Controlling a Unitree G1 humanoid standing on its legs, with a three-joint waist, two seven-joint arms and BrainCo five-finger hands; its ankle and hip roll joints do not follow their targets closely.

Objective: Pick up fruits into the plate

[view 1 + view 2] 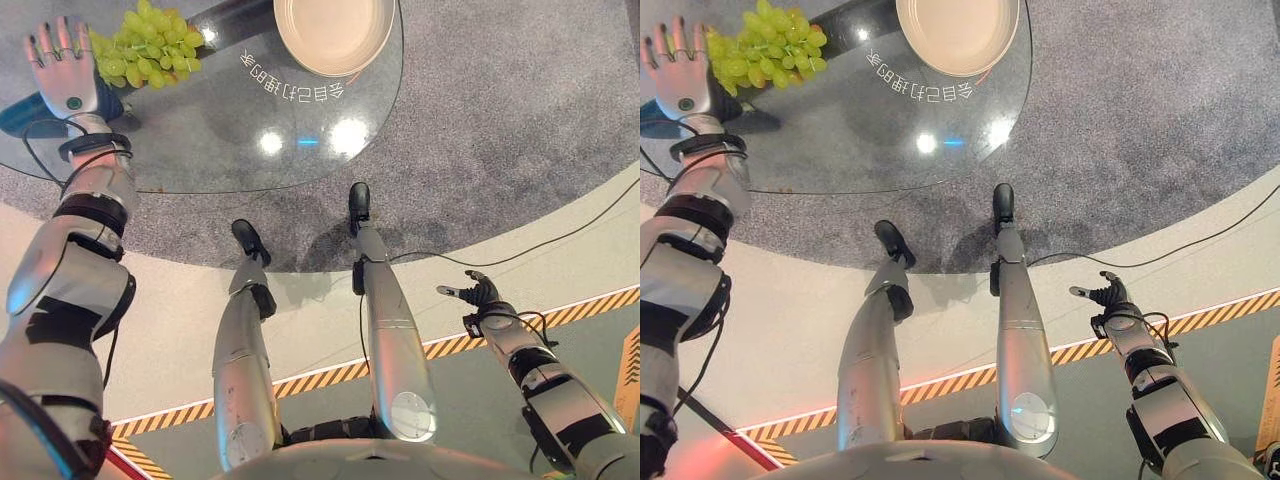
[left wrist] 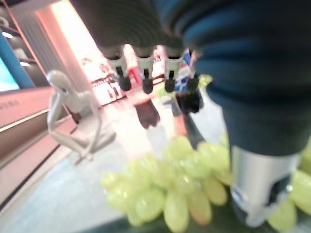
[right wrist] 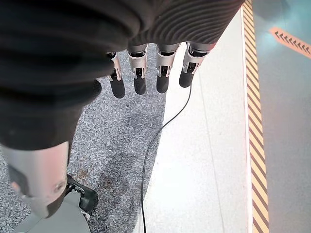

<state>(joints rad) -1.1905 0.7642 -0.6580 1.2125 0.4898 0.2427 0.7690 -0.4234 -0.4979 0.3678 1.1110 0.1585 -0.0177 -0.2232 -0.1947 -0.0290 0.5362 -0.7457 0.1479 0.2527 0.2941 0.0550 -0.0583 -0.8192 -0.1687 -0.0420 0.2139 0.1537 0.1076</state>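
The round glass table (image 1: 230, 150) was the largest thing, standing on a grey speckled carpet (image 1: 500, 120) that met a pale floor (image 1: 300, 320) edged by a yellow and black striped line (image 1: 330, 375). On the glass there was a curved row of white characters (image 1: 290, 85), seen upside down from the robot's side and running just in front of the plate; I could not read them.

The cream plate (image 1: 335, 35) lay at the right edge of the table and held nothing. The fruit, one bunch of green grapes (image 1: 150, 48), lay on the glass to the left of the plate and apart from it, so it was not yet in the plate.

The left hand (image 1: 60, 60) was over the table just beside the grapes, on their left side, with its fingers straight and spread and holding nothing. In the left wrist view the grapes (image 2: 170, 189) lay close under the thumb, while the fingertips (image 2: 146, 85) pointed past them. I could not tell if the hand touched the bunch.

The right hand (image 1: 480, 295) hung low over the pale floor, well apart from the table, fingers relaxed and empty. Its wrist view showed straight fingers (image 3: 141, 80) over the carpet border.
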